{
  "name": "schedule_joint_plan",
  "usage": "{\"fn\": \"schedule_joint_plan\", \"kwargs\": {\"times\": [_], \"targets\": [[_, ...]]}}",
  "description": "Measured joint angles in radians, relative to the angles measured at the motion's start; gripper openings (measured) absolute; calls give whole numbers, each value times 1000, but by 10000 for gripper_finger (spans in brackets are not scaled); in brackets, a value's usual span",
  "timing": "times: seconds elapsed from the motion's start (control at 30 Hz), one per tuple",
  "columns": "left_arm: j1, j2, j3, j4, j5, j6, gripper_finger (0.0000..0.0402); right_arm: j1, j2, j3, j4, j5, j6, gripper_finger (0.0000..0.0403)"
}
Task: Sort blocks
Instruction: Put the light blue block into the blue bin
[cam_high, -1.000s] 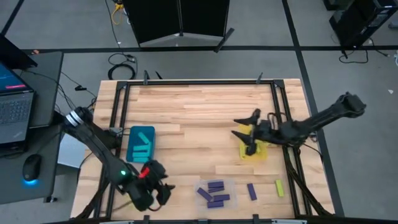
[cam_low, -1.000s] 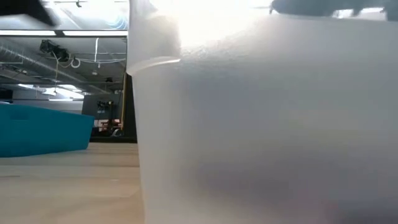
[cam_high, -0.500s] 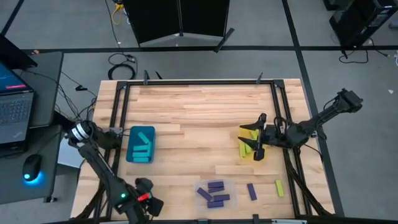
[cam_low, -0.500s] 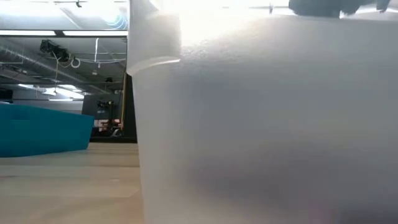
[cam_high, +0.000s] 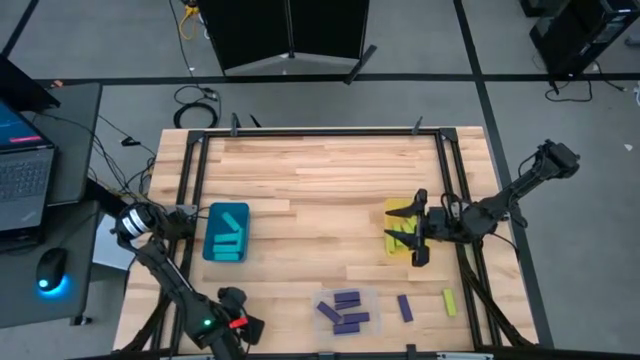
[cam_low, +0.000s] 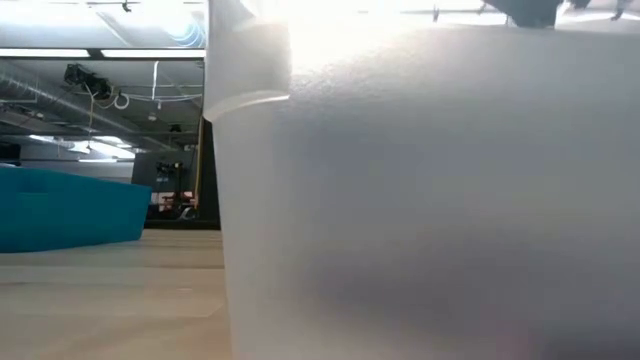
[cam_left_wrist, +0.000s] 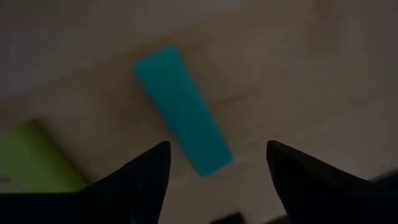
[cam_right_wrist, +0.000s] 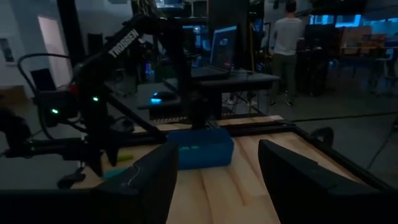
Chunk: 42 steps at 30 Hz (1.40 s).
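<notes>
Your left gripper (cam_left_wrist: 214, 163) is hanging low at the table's front left corner, its two dark fingers (cam_left_wrist: 140, 180) spread wide with nothing between them; beneath them a small cyan rectangular block (cam_left_wrist: 182, 110) is lying flat on the wood, with a yellow-green block (cam_left_wrist: 34, 158) just beside it. Your right gripper (cam_high: 412, 231) is hovering over the small yellow square bin (cam_high: 395, 211) by the table's right rail, its fingers parted and gripping nothing, pointing across the table towards the left arm. Yellow-green bars are sitting in that yellow bin, though the gripper is partly covering it. The teal square bin (cam_high: 226, 232) on the left is holding several cyan bars (cam_high: 229, 241). The clear square bin (cam_high: 345, 310) at the front centre is holding several purple bars (cam_high: 346, 297). Right of it, a loose purple bar (cam_high: 404, 307) and a loose yellow-green bar (cam_high: 449, 302) are lying on the light wooden tabletop (cam_high: 320, 180) near the front right corner. The whole back half of the table is lying bare inside the black metal frame (cam_high: 300, 132).
</notes>
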Motion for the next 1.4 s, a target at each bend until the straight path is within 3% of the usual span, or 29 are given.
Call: {"fn": "schedule_joint_plan", "kwargs": {"times": [0.2,0.7,0.83,1.07,1.3,1.4], "targets": [[6,2,0,-48,23,-1,278,23,0,0,14,3,-1,227],[11,84,-3,6,22,22,273,33,0,0,43,48,-17,225],[10,85,-5,2,25,47,232,33,0,1,52,48,-19,224],[6,87,-6,-12,18,68,98,33,0,1,63,48,-19,215],[5,91,30,-52,-17,108,100,34,0,1,63,48,-12,213],[3,99,119,-173,-120,123,100,34,0,1,63,48,-11,213]]}}
